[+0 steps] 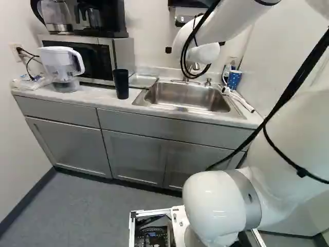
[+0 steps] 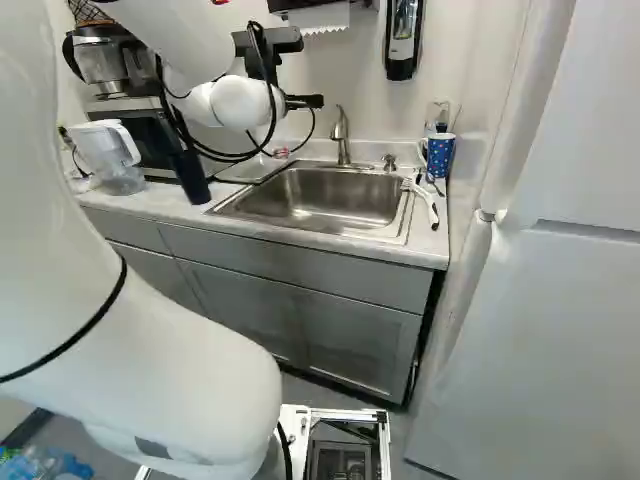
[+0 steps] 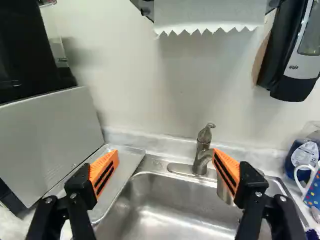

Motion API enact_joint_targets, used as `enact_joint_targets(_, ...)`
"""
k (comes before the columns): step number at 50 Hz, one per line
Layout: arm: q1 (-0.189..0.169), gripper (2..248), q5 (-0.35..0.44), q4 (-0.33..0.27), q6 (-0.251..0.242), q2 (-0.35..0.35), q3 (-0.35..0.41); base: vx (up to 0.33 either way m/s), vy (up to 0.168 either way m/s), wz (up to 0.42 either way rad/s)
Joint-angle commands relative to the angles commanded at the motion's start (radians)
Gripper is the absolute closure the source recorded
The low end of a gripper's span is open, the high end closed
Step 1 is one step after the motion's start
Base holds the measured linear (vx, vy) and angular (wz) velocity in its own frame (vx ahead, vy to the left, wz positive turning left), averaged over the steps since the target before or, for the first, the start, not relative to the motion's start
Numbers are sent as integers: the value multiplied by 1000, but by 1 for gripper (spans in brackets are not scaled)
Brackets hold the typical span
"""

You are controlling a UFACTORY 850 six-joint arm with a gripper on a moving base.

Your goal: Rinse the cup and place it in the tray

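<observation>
counter [image 1: 97, 95], dark cup [image 1: 121, 85] beside tray [image 3: 127, 162]

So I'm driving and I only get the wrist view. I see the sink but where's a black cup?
Observer: A black cup stands on the counter, just left of the flat tray in the left base view.
Operator: Is anything on its other side?
Observer: Yes, a white and clear pitcher, farther left there, by the microwave.
Operator: What's under the sink?
Observer: Grey cupboard doors, both shut.
</observation>
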Motion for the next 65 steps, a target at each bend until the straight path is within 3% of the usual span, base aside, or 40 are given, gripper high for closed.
enact_joint_targets(65, -43, 3, -100, 17, 0, -235, -232, 0, 0, 0)
